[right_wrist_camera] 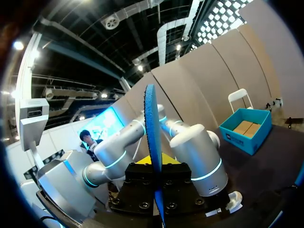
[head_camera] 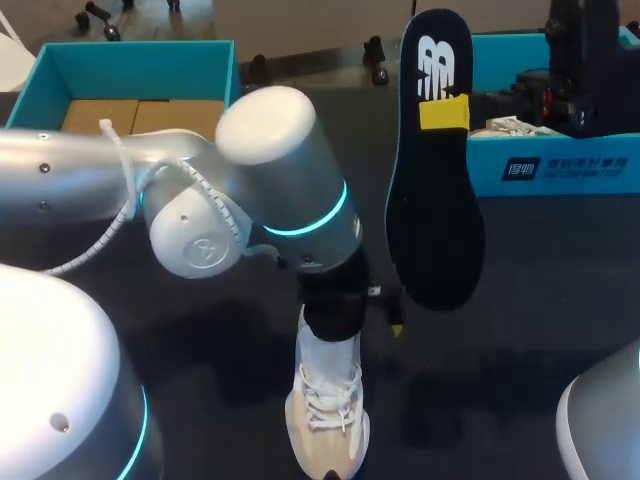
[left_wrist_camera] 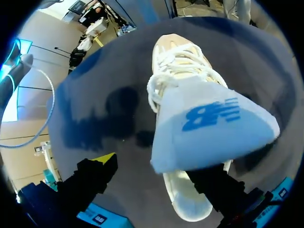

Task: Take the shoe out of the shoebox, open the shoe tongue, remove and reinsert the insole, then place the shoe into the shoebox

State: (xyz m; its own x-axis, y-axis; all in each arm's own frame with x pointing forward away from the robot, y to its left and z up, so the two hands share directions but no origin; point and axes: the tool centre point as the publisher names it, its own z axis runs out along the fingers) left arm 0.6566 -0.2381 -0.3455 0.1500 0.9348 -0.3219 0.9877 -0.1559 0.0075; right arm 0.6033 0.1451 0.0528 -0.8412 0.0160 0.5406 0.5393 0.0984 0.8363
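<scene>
The soft cream shoe (head_camera: pixel 325 415) lies near on the dark worktop (head_camera: pixel 540 300). The left pincer (left_wrist_camera: pixel 156 170) is spread wide over its cloth tongue (left_wrist_camera: pixel 213 128). The right pincer (head_camera: pixel 444 113) grips the flat, dark insole (head_camera: pixel 437 210), upright.

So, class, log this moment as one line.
right gripper: shut on insole, aloft | left gripper: at shoe tongue | shoe: on table

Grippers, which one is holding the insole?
The right gripper, shut on the insole and holding it upright off the table; the left gripper is down at the shoe.
</scene>
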